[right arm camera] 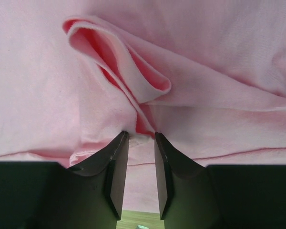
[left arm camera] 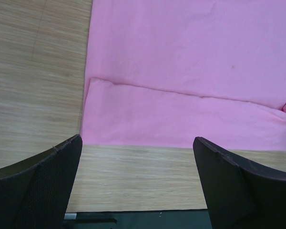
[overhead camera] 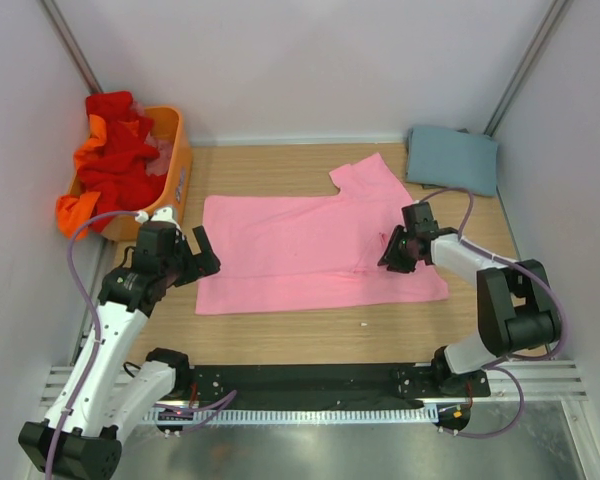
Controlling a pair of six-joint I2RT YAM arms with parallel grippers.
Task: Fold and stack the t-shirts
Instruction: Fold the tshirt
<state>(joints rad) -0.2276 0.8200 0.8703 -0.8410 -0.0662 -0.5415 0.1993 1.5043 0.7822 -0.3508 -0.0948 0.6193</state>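
Note:
A light pink t-shirt lies spread on the wooden table, one sleeve pointing to the back. My right gripper is pressed down into its right part. In the right wrist view the gripper shows a narrow gap between its jaws, and a raised fold of the pink t-shirt bunches at the fingertips. My left gripper hovers wide open just off the shirt's left edge. In the left wrist view the gripper has bare table between its fingers, near the pink t-shirt's near-left corner. A folded grey-blue t-shirt lies at the back right.
An orange plastic basket stands at the back left, heaped with red t-shirts. An orange one hangs over its near end. Grey walls close in on both sides and at the back. A black rail runs along the table's near edge.

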